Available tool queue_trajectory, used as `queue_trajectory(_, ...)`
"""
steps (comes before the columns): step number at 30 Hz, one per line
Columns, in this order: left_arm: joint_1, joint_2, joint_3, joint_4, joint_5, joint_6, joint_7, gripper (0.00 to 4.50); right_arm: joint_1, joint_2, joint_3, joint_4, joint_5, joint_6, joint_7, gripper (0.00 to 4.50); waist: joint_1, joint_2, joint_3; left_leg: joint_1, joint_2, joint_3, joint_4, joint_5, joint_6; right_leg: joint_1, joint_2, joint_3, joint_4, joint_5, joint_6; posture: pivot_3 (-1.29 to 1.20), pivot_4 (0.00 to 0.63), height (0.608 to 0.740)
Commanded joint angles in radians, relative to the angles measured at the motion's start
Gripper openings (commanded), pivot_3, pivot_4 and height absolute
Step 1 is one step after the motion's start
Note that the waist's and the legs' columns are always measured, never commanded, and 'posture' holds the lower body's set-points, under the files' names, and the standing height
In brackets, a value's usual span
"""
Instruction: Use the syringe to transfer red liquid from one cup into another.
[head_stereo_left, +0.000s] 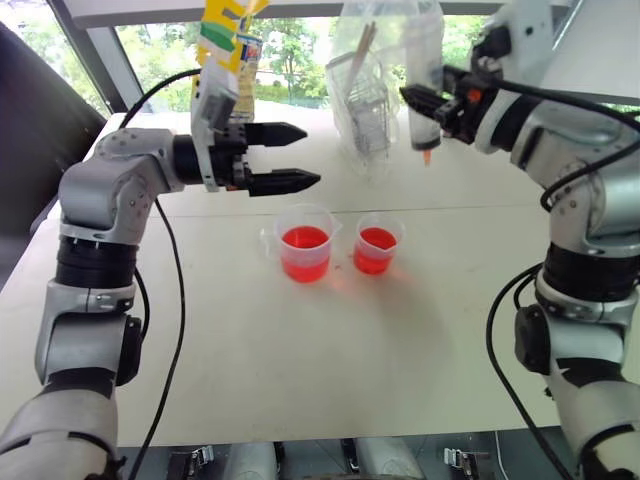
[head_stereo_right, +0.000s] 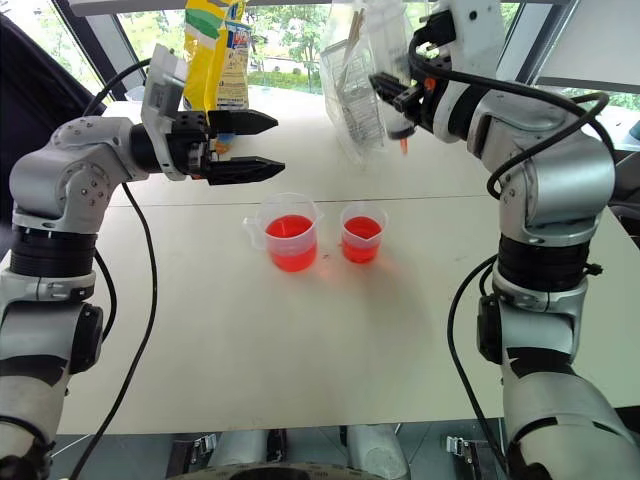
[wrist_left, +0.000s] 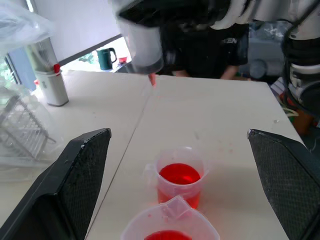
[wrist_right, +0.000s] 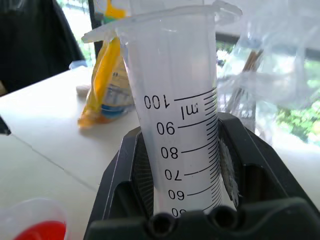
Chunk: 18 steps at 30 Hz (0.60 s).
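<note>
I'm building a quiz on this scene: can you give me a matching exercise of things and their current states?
Things:
1. syringe
2. left end effector
3. handled beaker
4. yellow bag

States:
A. open, holding nothing
B. standing at the table's far edge
C. held upright, tip down, above the table
D. on the table, holding red liquid

Pairs: 1-C, 2-A, 3-D, 4-B
</note>
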Motion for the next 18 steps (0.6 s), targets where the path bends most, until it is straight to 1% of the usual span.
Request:
queue_trajectory(1, -0.084, 0.021, 0.011, 0.033, 0.033, -0.044, -0.042, 4.5, 0.065, 0.171, 0.06, -0.04, 0.045, -0.295, -0.024, 1.4, -0.004, 0.0, 0.0, 0.0, 0.0, 0.0, 0.0, 0.0, 0.0, 0.0, 0.0, 0.001, 0.0, 0.0, 0.0, 0.0, 0.15, 0.739)
queue_trajectory(3, -0.092, 0.034, 0.014, 0.035, 0.039, -0.039, -0.058, 4.5, 0.108, 0.235, 0.093, -0.005, 0.045, -0.404, -0.01, 1.4, -0.002, 0.001, 0.001, 0.0, 0.0, 0.0, 0.0, 0.0, 0.0, -0.001, 0.001, 0.001, 0.001, 0.0, 0.0, 0.0, 0.15, 0.739)
queue_trajectory(5, -0.092, 0.061, 0.022, 0.028, 0.042, -0.028, -0.073, 4.5, 0.162, 0.303, 0.124, 0.04, 0.08, -0.48, 0.017, 1.4, -0.002, 0.0, 0.0, 0.0, 0.0, 0.0, 0.0, 0.0, 0.0, 0.0, 0.001, 0.001, 0.001, 0.0, 0.0, 0.0, 0.15, 0.739)
queue_trajectory(7, -0.091, 0.079, 0.027, 0.025, 0.044, -0.022, -0.077, 4.5, 0.195, 0.337, 0.145, 0.073, 0.092, -0.534, 0.028, 1.4, -0.001, 0.0, 0.0, 0.0, 0.0, 0.0, 0.0, 0.0, 0.0, 0.0, 0.0, 0.0, 0.001, 0.0, 0.0, 0.0, 0.15, 0.739)
queue_trajectory(9, -0.088, 0.094, 0.031, 0.018, 0.042, -0.012, -0.079, 4.5, 0.223, 0.351, 0.169, 0.107, 0.081, -0.578, 0.033, 1.4, -0.001, 0.0, 0.0, 0.0, 0.0, 0.0, 0.0, 0.0, -0.001, 0.0, -0.001, 0.0, 0.001, 0.0, 0.0, 0.0, 0.15, 0.739)
queue_trajectory(13, -0.079, 0.121, 0.035, 0.005, 0.043, 0.001, -0.089, 4.5, 0.282, 0.368, 0.203, 0.152, 0.076, -0.606, 0.031, 1.4, -0.001, 0.0, 0.0, 0.0, 0.0, 0.0, 0.001, 0.0, -0.001, 0.001, -0.002, 0.0, 0.001, 0.0, 0.0, 0.0, 0.15, 0.739)
queue_trajectory(18, -0.088, 0.123, 0.032, 0.016, 0.047, -0.003, -0.089, 4.5, 0.352, 0.361, 0.244, 0.184, 0.057, -0.642, 0.037, 1.4, -0.001, 0.0, 0.0, 0.0, 0.0, -0.001, 0.0, 0.0, -0.001, 0.001, -0.002, -0.001, 0.001, 0.0, 0.0, 0.0, 0.15, 0.739)
